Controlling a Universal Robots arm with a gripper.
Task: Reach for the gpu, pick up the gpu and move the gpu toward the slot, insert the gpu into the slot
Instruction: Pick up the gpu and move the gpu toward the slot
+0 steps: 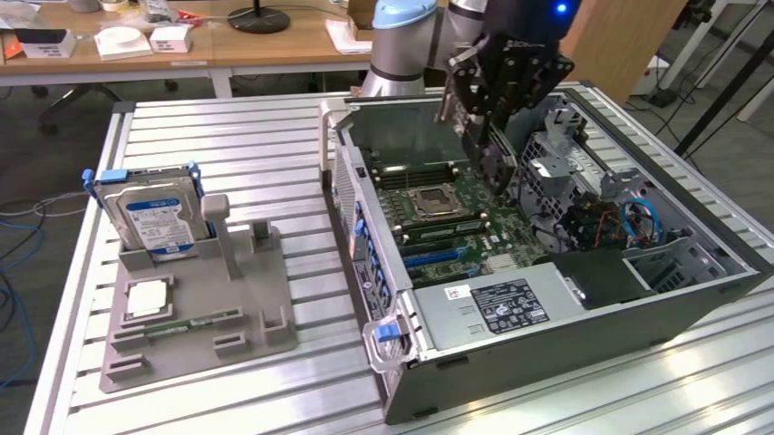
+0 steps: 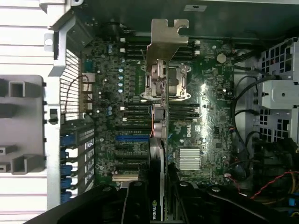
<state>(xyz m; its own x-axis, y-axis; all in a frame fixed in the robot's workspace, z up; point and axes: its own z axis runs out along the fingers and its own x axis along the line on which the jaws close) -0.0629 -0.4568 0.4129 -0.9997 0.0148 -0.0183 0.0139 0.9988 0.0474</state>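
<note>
In the exterior view, your gripper hangs over the open computer case, clamped on the gpu, which sits edge-down above the motherboard. The hard drive stands in the grey holder, well apart on the exterior view's left.

In the wrist view, the gpu runs on edge between the fingers. Its silver bracket is at the far end, above the CPU socket.

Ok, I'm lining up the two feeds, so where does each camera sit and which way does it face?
Exterior view: off the arm, raised, looking down at the table and open computer case; the arm shows.
Wrist view: on the wrist, looking down into the case along the gpu; the gripper shows.
Shared: the gpu, the motherboard.
</note>
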